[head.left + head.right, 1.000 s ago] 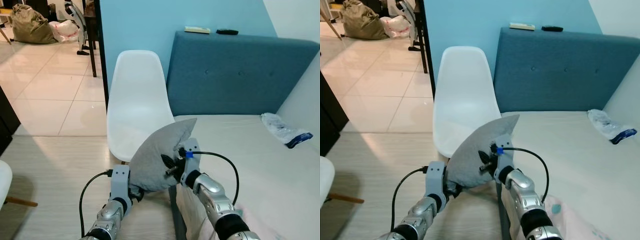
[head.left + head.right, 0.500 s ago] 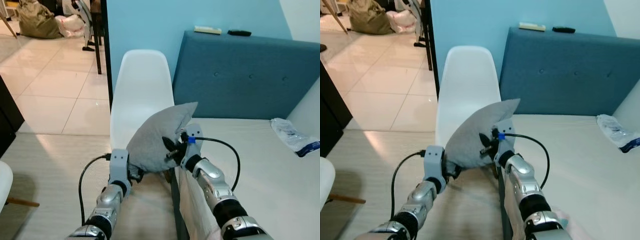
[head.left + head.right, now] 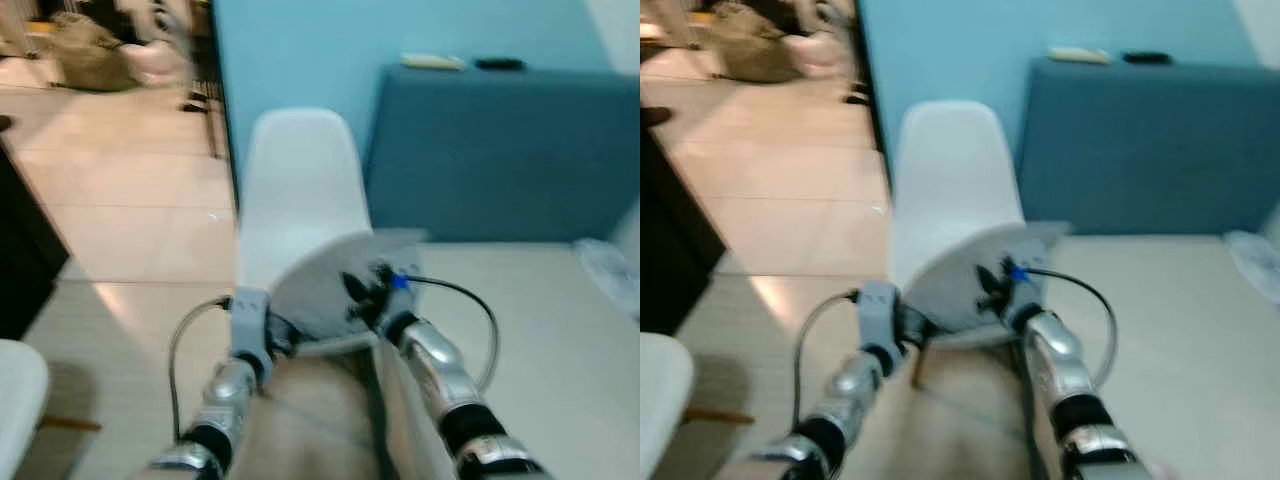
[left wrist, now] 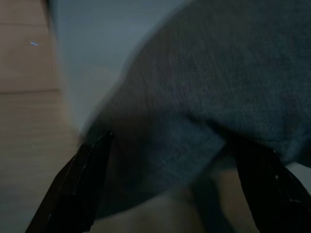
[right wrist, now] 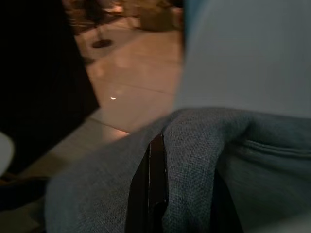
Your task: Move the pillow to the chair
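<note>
Both silver arms reach forward from the near edge, each trailing a black cable. The left gripper point(image 3: 272, 335) and the right gripper point(image 3: 362, 296) hold a grey pillow point(image 3: 325, 290) between them, raised in front of the chair point(image 3: 298, 190). The head views are motion-blurred.

In the left wrist view the two black fingers point(image 4: 73, 189) stand wide apart with the pillow point(image 4: 194, 107) pressed between them; its cloth is a fine, coarse-grained weave, folded and bulging. In the right wrist view a black finger point(image 5: 151, 189) is clamped into a crease of the same woven fabric, so this gripper pinches the pillow.

The pillow is soft and wedge-shaped, with one corner pointing right, and hangs just above the near edge of the chair's seat; contact with the seat cannot be judged.

The chair is a smooth white moulded shell with a rounded back. To its right lies a bed point(image 3: 540, 330) with a pale beige cover and a padded blue headboard point(image 3: 490, 150). Left of the chair is glossy tiled floor point(image 3: 120, 200).
</note>
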Controlling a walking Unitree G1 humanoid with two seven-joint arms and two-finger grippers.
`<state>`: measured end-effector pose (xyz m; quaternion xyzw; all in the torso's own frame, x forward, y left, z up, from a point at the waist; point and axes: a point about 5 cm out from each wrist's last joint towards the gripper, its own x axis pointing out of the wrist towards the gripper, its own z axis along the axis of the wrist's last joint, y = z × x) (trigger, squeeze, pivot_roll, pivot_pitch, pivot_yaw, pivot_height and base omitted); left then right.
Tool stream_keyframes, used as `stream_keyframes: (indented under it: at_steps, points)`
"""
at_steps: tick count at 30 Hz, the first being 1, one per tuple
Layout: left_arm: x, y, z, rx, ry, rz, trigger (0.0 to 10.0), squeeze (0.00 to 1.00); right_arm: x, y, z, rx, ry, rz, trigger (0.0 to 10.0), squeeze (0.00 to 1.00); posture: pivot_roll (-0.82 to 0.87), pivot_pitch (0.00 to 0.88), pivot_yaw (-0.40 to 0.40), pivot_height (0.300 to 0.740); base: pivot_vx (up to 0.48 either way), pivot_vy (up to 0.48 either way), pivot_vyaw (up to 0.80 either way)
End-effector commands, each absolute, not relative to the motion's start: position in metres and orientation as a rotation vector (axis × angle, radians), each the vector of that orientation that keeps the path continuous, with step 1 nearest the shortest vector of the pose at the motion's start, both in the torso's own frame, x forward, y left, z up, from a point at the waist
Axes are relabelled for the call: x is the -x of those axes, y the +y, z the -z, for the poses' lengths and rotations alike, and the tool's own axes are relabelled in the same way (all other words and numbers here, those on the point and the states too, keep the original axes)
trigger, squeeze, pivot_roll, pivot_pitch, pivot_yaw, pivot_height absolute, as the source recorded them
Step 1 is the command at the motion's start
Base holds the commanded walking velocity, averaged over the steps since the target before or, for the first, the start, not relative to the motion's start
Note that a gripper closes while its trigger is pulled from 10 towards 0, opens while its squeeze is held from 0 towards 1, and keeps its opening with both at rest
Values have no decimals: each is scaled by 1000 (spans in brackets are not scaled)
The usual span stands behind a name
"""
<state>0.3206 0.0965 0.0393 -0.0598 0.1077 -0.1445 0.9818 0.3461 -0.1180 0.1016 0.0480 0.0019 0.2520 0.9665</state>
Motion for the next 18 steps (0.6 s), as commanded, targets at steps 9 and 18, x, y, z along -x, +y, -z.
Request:
stream_keyframes:
  at_steps: [9,18]
  points:
    - [-327,95,-50,127,167,299,10000,0,-345,-104,-106,-99,-31,-574,10000,0,-48,0,-27,740,327,0,0]
    - [-326,92,-49,130,168,314,10000,0,-346,-104,-105,-115,-15,-561,10000,0,-52,0,-21,740,328,0,-522]
